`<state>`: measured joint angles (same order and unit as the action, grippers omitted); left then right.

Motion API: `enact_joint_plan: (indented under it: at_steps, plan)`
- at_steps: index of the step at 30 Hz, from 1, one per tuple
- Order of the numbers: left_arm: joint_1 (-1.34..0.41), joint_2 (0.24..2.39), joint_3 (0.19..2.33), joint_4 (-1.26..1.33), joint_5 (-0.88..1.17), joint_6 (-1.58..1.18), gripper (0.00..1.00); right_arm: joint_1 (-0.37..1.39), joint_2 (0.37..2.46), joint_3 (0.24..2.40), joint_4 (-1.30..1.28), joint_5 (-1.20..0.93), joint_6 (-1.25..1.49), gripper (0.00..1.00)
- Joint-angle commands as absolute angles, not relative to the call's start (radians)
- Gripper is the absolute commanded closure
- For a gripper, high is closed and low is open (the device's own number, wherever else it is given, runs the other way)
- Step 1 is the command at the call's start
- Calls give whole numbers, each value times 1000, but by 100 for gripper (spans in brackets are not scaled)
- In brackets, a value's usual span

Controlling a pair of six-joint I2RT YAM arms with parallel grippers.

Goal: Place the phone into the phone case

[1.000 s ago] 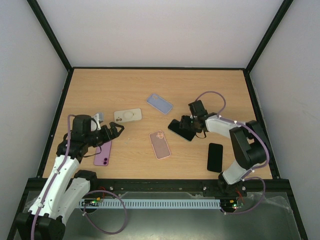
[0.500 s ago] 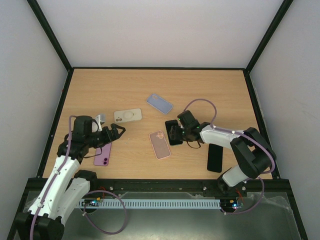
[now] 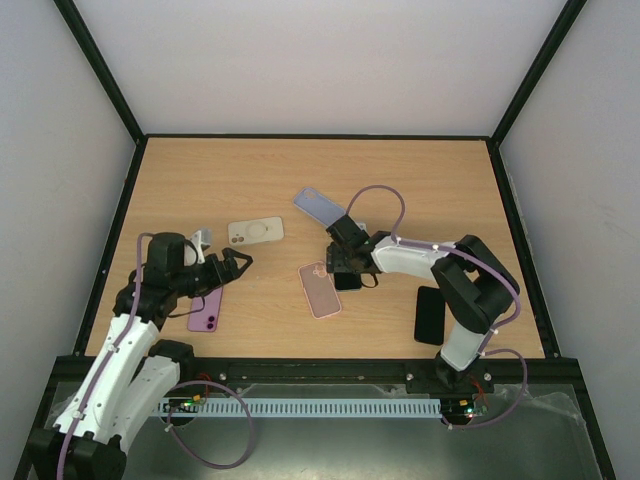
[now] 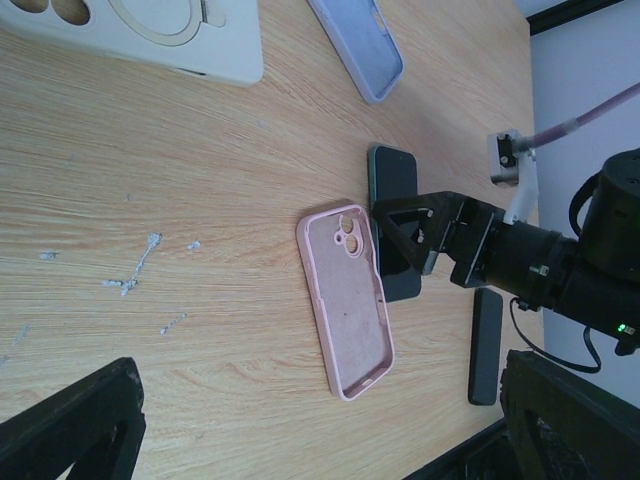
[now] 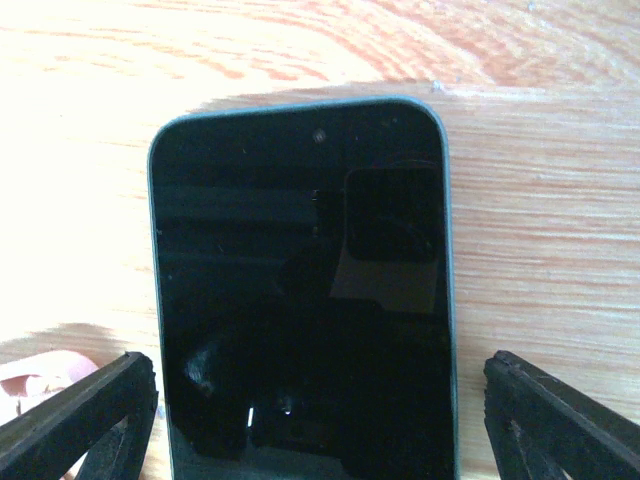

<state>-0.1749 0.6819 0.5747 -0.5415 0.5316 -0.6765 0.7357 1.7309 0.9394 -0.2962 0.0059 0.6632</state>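
The right pincer [image 5: 315, 375] has slid the phone [image 5: 300, 280] across the tabletop [image 3: 200, 180] to lie just beside the pink case [image 3: 320, 290]. Its jaws have now spread wide, clear of the phone's edges, so seating likely comes next. The phone is dark, glossy and flat, screen up. The left pincer [image 3: 235, 262] gapes wide, well apart.

Colour rundown: the bench [image 3: 200, 180] is light tan wood with streaky grain, plus a few whitish specks [image 4: 140, 265]. The pink case [image 3: 320, 289] is a soft baby pink. The phone [image 5: 300, 280] is glossy black with a dark teal-ish rim, and the second phone [image 3: 430, 314] is plain black. The blue case [image 3: 320, 207] is more of a periwinkle, and the cream case [image 3: 255, 232] has a paler ring on it. The purple phone [image 3: 207, 310] is lilac-purple. The left arm [image 3: 115, 350] and right arm [image 3: 405, 258] are white with black joints and lilac cables [image 3: 375, 195]. The left claw [image 3: 238, 265] and right claw [image 3: 345, 266] are black.
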Motion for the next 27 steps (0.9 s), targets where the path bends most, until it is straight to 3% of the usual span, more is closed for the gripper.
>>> enact_joint_plan:
  at_steps: [1,12,18,27]
  plan:
    - [-179,650,578,-567,533,-679,4,755,1799,948,-379,19,690,12]
    - [-181,661,574,-563,520,-673,4,770,1817,967,-462,163,685,21]
    - [-181,657,535,-558,502,-667,4,770,1717,916,-394,135,671,30]
    - [-181,643,494,-549,515,-694,5,770,1577,867,-341,123,677,36]
